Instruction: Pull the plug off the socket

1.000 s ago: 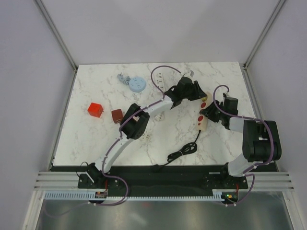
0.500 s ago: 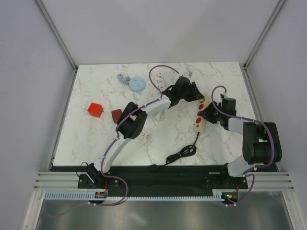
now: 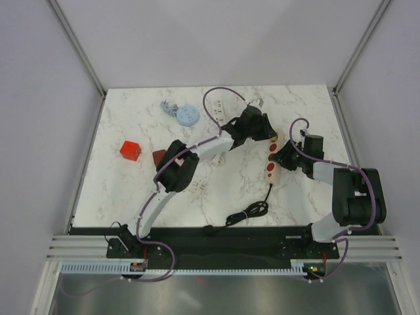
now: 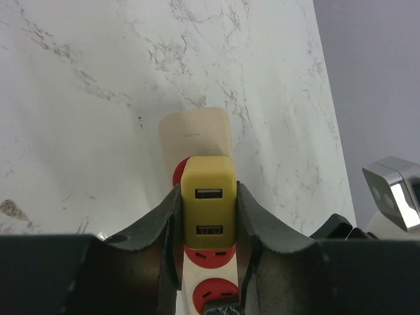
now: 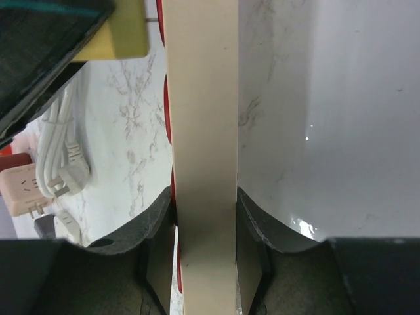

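Observation:
A yellow plug [image 4: 208, 203] with two USB slots stands in the cream socket strip [image 4: 197, 131], above its red sockets [image 4: 209, 257]. My left gripper [image 4: 208, 191] is shut on the plug's two sides. From above, the left gripper [image 3: 268, 134] sits at the far end of the strip [image 3: 272, 172]. My right gripper [image 5: 203, 197] is shut on the strip [image 5: 203, 131] across its thickness, and shows from above at the strip's right side [image 3: 284, 157]. In the right wrist view a thin prong shows between the plug [image 5: 128, 33] and the strip.
The strip's black cord [image 3: 252, 210] coils toward the near edge. A red cube [image 3: 130, 150] and a brown block [image 3: 159, 157] lie at the left. A blue disc [image 3: 187, 116] and a white cable [image 3: 220, 108] sit at the back. A white cable and plug [image 5: 62, 170] lie left of the strip.
The left gripper's jaws have narrowed onto the yellow plug. The strip and both grippers have shifted slightly left and toward the near edge.

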